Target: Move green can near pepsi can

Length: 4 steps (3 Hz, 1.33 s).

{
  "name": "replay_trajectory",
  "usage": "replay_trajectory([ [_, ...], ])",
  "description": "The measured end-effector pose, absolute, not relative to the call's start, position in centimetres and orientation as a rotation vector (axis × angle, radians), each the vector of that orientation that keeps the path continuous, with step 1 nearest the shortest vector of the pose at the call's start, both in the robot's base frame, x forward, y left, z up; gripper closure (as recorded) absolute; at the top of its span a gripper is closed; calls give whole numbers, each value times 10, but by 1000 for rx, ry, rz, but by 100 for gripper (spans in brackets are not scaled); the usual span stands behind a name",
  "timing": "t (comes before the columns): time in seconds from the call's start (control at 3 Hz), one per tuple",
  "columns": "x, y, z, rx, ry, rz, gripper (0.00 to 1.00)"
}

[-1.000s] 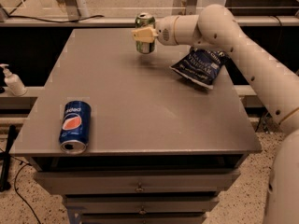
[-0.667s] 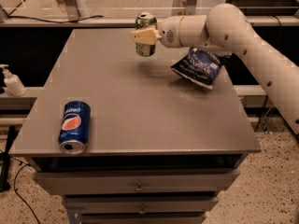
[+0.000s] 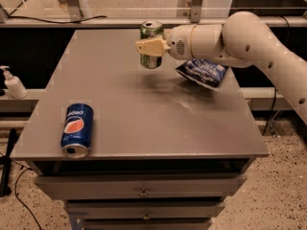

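Observation:
The green can (image 3: 151, 31) is upright, held in my gripper (image 3: 150, 47) above the far middle of the grey table (image 3: 158, 114). The gripper's cream fingers (image 3: 148, 46) are closed across the can's side, and the can hangs clear of the tabletop with its shadow below. The pepsi can (image 3: 76, 130) lies on its side near the table's front left corner, its open end towards the front edge. The green can is well to the right of it and farther back.
A blue chip bag (image 3: 202, 72) lies at the back right of the table, just under my arm (image 3: 249, 37). A white pump bottle (image 3: 13, 83) stands on a ledge left of the table. Drawers sit below the tabletop.
My gripper has lifted the green can slightly higher and carried it a little forward and to the left. The pepsi can and the chip bag have not moved.

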<state>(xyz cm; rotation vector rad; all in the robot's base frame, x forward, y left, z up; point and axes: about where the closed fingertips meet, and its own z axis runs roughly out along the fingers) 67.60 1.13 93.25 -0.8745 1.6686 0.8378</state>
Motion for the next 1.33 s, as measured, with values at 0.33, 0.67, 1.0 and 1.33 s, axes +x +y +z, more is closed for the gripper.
replay_trajectory([
  [0.33, 678, 17, 930, -889, 1670, 859, 100],
  [0.67, 656, 26, 923, -932, 1670, 910, 100],
  [1.0, 615, 35, 920, -973, 1653, 966, 100],
  [1.33, 570, 41, 915, -1003, 1619, 1008, 100],
])
